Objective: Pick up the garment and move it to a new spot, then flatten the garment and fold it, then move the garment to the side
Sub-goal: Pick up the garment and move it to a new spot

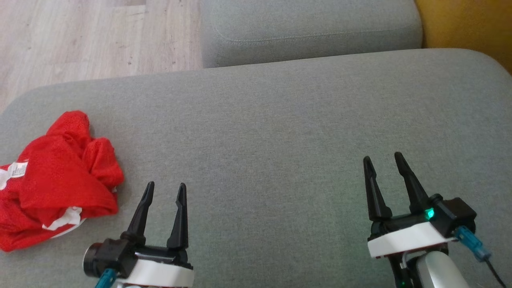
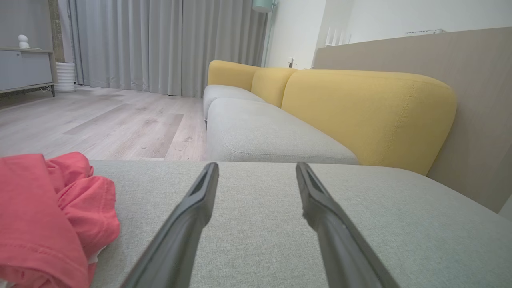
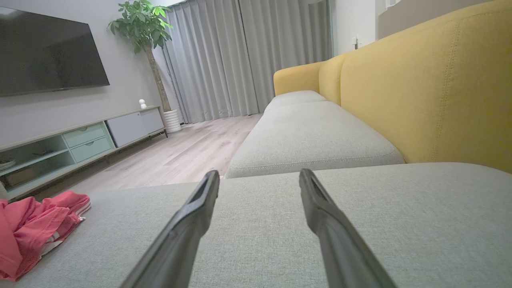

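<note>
A red garment with white trim and a white label lies crumpled at the left edge of the grey sofa cushion. It also shows as a bunched heap, the garment, at the left of the left wrist view, and farther off as the garment in the right wrist view. My left gripper stands open just right of the garment, apart from it, nothing between its fingers. My right gripper is open too, far to the right over bare cushion.
A second grey seat cushion lies beyond, with the yellow sofa back to the right. Wooden floor runs past the cushion's far left edge. A TV cabinet and potted plant stand across the room.
</note>
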Available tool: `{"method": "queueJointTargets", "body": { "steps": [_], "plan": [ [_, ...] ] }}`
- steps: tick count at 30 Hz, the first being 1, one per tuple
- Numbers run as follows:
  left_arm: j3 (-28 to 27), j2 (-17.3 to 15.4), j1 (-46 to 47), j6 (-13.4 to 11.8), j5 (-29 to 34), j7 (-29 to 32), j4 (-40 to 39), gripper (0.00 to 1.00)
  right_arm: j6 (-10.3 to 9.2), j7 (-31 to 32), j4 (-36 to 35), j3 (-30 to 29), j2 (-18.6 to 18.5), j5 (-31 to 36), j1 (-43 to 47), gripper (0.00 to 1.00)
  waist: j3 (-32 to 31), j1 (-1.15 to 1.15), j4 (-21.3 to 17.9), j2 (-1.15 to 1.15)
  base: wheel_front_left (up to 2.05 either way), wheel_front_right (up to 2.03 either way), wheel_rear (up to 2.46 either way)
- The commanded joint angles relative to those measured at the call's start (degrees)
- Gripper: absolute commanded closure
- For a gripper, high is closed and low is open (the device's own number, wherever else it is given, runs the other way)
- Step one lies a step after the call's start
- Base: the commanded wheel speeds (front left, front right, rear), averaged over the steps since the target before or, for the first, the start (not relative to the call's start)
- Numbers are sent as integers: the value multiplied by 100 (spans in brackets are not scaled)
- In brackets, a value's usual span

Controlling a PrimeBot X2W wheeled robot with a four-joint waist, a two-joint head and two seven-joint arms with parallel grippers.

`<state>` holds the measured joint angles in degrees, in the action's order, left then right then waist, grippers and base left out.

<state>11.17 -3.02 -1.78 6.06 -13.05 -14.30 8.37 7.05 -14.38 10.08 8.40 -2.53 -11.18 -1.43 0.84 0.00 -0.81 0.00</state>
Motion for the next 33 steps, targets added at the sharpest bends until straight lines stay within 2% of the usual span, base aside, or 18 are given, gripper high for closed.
{"method": "queueJointTargets", "body": {
  "steps": [1,10,21,33],
  "plan": [
    [-189,12,147,3,22,-70,-176,0,44,-62,-164,111,-34,-24,-162,0,-13,0,31,0,0,0,0],
    [-289,13,103,-111,-147,-70,-168,0,44,-62,-117,310,-34,-8,-101,0,-138,0,457,0,0,0,0],
    [-589,13,31,-172,-34,-70,-87,0,44,-62,-56,616,-34,-45,10,0,-268,0,1414,0,0,0,0],
    [-874,14,-37,-153,134,-70,-58,0,44,-62,8,960,-34,-151,52,0,-278,0,2134,0,0,0,0]
  ]
}}
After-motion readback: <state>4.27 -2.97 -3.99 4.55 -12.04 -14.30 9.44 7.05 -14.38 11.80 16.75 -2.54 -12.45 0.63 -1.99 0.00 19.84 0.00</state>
